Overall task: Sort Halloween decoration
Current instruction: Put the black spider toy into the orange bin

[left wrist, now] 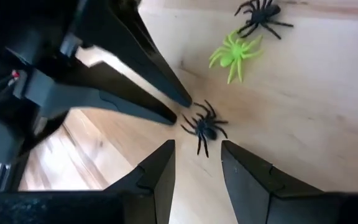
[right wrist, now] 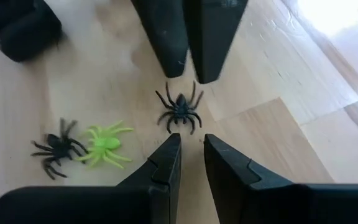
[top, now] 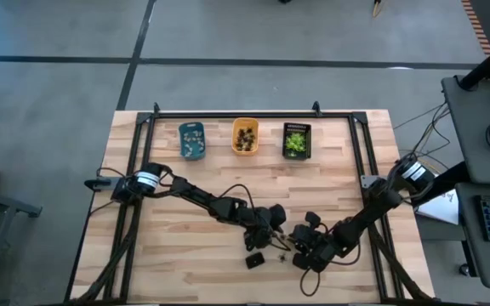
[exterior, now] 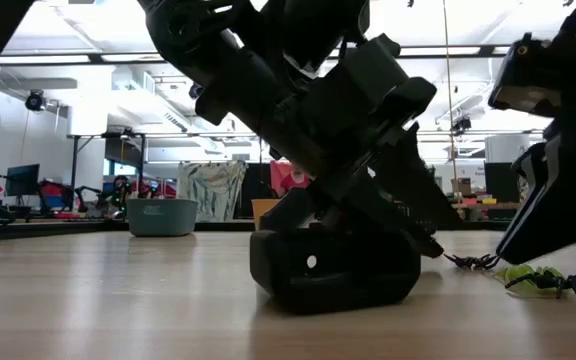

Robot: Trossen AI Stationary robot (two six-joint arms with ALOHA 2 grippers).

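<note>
target: one black spider (left wrist: 204, 126) is lying flat on the bare table (top: 185, 272), between the two grippers' tips and touching neither.
left gripper (left wrist: 197, 165): jaws are parted with nothing between them; the spider sits just ahead of the gap, slightly off toward one finger.
right gripper (right wrist: 191, 158): jaws are held at a narrow gap and are empty; they point at the same spider from the opposite side.
other spiders: a yellow-green spider (left wrist: 235, 55) and a second black spider (left wrist: 261, 12) are lying just beside each other, a little apart from the target.
trays: a blue tray (top: 192, 140), an orange tray (top: 245, 136) and a black tray (top: 296, 141) are lined up at the far edge of the table, well apart from the pick site; each already holds spiders.
step in hand: judged as a pick of the lone black spider, not yet gripped.
how to do well: only one gripper should be committed; the other should be backed off so the tips are not fouled.
alignment: the gap should be centred on the body, not the legs, before closing.
descent: tips should be brought right down to the wood, since the spider is flat and thin.
risk: a leg-only pinch is likely to slip or flick the spider away.
destination: the orange tray looks to be the one that takes black ones; its contents are dark.
</note>
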